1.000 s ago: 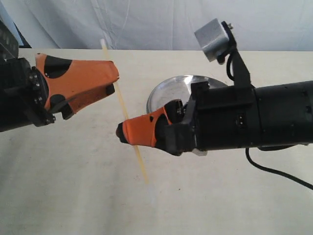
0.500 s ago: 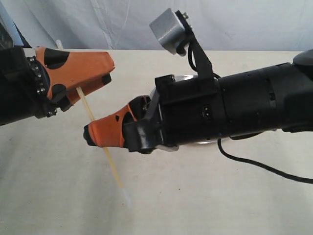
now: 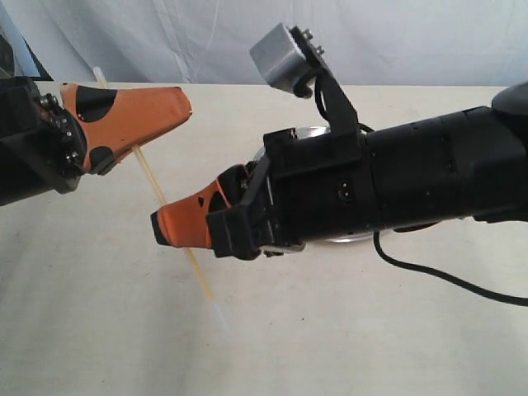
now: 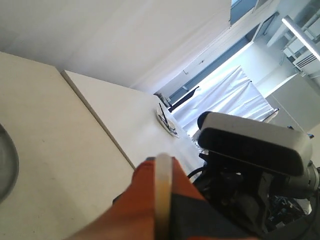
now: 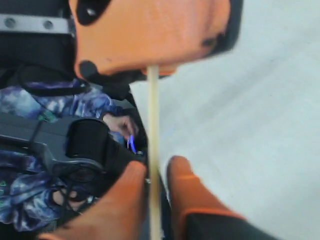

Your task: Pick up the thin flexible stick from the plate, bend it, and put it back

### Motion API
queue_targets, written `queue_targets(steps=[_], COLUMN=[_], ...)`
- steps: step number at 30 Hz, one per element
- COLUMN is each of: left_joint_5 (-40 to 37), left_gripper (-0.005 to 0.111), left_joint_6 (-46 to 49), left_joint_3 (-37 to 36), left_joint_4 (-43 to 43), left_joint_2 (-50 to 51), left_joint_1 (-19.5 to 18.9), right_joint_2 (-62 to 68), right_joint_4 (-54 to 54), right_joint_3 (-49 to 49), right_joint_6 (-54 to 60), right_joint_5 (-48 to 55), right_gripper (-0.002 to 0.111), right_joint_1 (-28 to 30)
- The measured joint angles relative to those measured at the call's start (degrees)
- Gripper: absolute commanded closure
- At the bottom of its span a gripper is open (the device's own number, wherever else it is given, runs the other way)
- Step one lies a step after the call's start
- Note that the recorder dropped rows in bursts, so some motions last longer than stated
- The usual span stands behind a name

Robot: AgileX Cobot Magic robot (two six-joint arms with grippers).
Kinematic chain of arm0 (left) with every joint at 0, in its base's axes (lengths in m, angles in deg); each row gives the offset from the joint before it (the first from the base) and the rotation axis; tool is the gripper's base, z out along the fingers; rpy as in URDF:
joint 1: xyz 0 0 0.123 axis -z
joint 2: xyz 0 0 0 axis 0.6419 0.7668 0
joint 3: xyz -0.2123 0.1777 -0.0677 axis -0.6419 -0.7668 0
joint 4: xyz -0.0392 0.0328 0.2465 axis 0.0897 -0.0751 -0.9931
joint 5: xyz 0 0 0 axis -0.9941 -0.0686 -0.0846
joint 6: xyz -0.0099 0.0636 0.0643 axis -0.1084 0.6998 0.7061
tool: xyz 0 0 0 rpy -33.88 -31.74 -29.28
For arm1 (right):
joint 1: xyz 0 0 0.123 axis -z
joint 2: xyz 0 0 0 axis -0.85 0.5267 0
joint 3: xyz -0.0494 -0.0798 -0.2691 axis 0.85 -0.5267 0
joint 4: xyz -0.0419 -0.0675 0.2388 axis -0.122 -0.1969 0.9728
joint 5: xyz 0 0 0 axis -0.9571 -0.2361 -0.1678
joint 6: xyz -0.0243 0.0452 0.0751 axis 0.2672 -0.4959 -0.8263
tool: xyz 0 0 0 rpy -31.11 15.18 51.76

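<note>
The thin flexible stick (image 3: 153, 186) is a pale yellow strand held slanted above the table, its upper end behind my left gripper (image 3: 183, 105) and its lower end well above the tabletop. My left gripper is shut on its upper part; in the left wrist view the stick (image 4: 162, 195) lies pinched between the orange fingers (image 4: 145, 200). My right gripper (image 3: 158, 231) is slightly open around the lower part, and in the right wrist view the stick (image 5: 153, 115) runs between its two fingers (image 5: 192, 190). The plate (image 3: 307, 132) is mostly hidden behind the right arm.
The right arm's black body (image 3: 412, 186) and its wrist camera (image 3: 285, 58) cover the middle and right of the cream table (image 3: 99, 330). A black cable (image 3: 445, 276) trails across the table at the right. A white backdrop stands behind.
The right gripper moved left with the stick, the right arm reaching far across the plate. In the last half second the right gripper opened slightly.
</note>
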Motion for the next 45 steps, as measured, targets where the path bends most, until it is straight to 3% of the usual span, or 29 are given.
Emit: queue_targets(steps=[1, 3, 6, 12, 17, 21, 28, 34, 40, 45], left_joint_5=[-0.1, -0.11, -0.11, -0.6, -1.62, -3.61, -10.04, -12.99, -7.48, -0.5], left_gripper=[0.107, 0.107, 0.107, 0.107, 0.107, 0.107, 0.107, 0.107, 0.107, 0.107], left_joint_6=[0.14, 0.14, 0.38, 0.93, 0.96, 1.18, 2.66, 1.56, -0.38, -0.42], left_joint_3=[0.0, 0.0, 0.0, 0.28, 3.3, 6.7, 11.11, 11.51, 11.6, 11.49], left_joint_4=[0.0, 0.0, 0.0, 0.84, 0.43, -3.06, -9.16, -13.22, -9.94, -5.6], left_joint_2=[0.0, 0.0, 0.0, 0.0, 0.0, 0.76, 4.39, 5.31, 5.54, 5.54], left_joint_1=[0.0, 0.0, 0.0, 0.0, 0.02, 1.58, 8.17, 9.7, 9.73, 9.98], right_joint_2=[0.0, 0.0, 0.0, 0.0, 0.47, 0.47, -2.13, -9.77, -13.14, -10.03], right_joint_4=[-0.85, -3.48, -8.4, -14.67, -15.54, -15.54, -18.2, -25.93, -43.7, -43.44], right_joint_3=[0.0, 0.0, 0.0, 0.0, 0.0, 0.0, 0.0, -0.18, -0.33, -0.34], right_joint_6=[-0.56, -2.99, -8.23, -13.62, -14.01, -14.01, -14.32, -19.66, -34.83, -37.13], right_joint_5=[-0.78, -2.87, -4.82, -1.31, 2.25, 4.77, 8.32, 6.8, 2.14, 0.48], right_gripper=[0.043, 0.033, 0.037, 0.063, 0.109, 0.108, 0.109, 0.109, 0.109, 0.109], right_joint_1=[0.0, -0.14, -0.13, -0.13, -0.13, -0.13, -0.26, -0.41, -0.54, -0.54])
